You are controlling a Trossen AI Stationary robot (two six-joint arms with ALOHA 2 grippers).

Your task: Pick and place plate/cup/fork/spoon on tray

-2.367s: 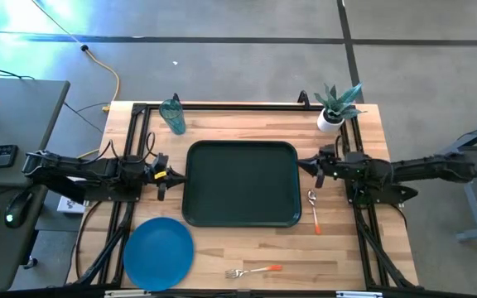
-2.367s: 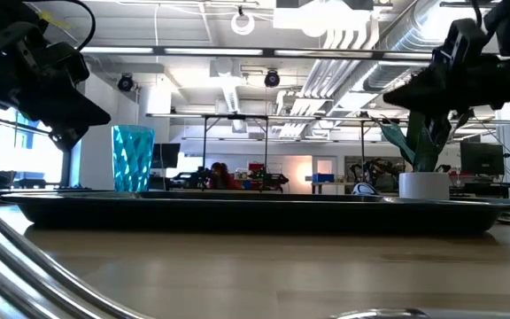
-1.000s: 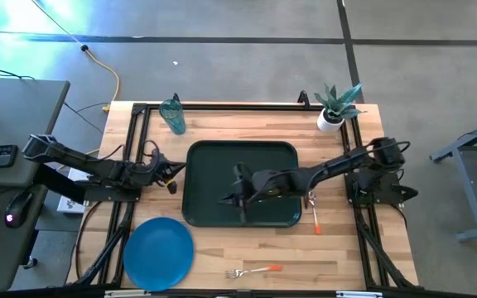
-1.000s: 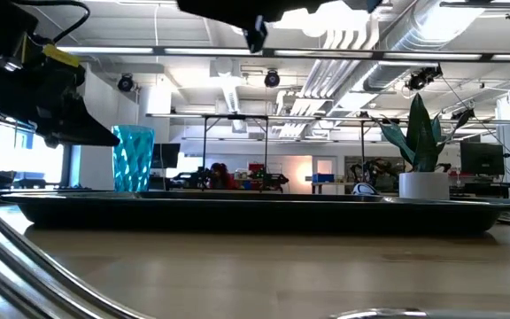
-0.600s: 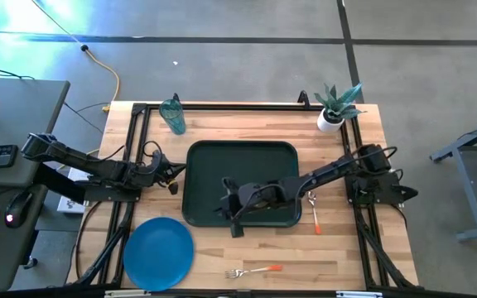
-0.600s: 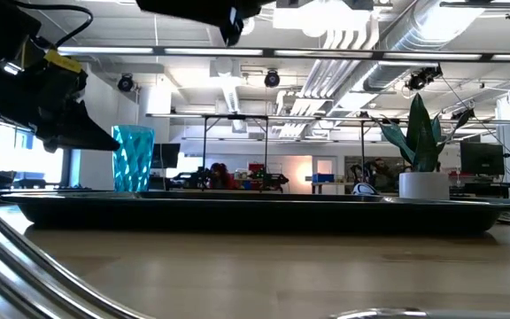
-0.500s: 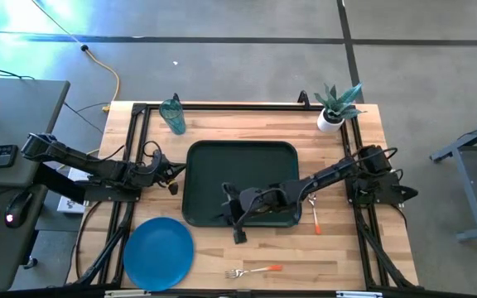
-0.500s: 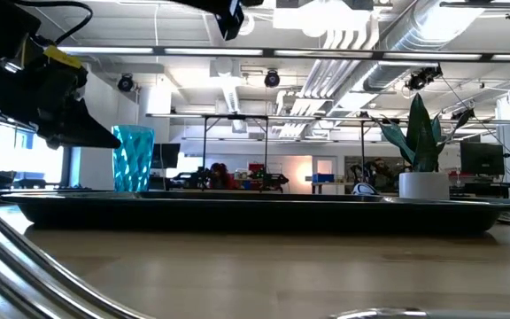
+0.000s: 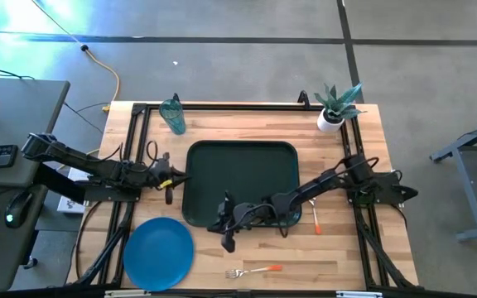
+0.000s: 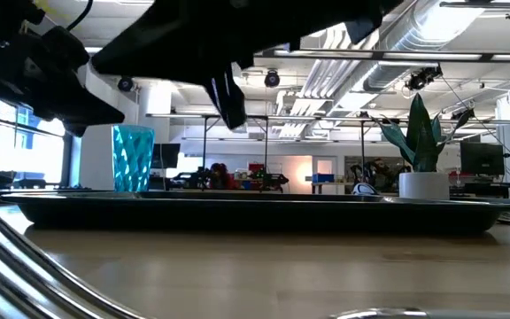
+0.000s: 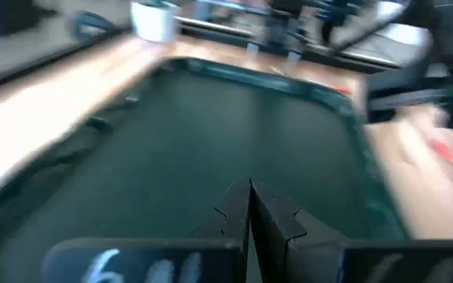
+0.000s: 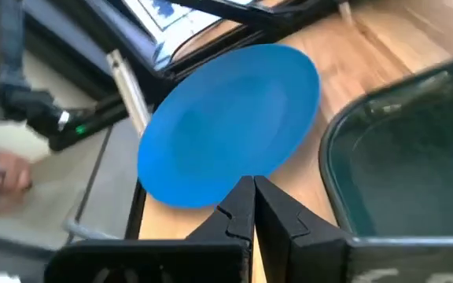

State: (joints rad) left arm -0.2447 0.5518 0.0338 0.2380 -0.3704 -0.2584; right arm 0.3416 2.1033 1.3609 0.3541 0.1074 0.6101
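Note:
The dark green tray (image 9: 243, 157) lies mid-table. The blue plate (image 9: 158, 252) lies flat at the near left and also shows in the right wrist view (image 12: 230, 122). The teal cup (image 9: 172, 116) stands at the far left. The fork (image 9: 255, 270) lies near the front edge. The spoon (image 9: 313, 207) lies right of the tray. My right gripper (image 9: 225, 231) is shut and empty, above the tray's near left corner, pointing at the plate. My left gripper (image 9: 170, 179) is shut and empty, at the tray's left rim.
A white pot with a green plant (image 9: 332, 108) stands at the far right corner. Black frame rails run along the table's left and right edges. Bare wood lies between the tray and the front edge.
My right gripper has gone from the tray's right rim toward the table's near and left edges and come down, reaching toward the blue plate. Its fingers stay shut. No object has moved.

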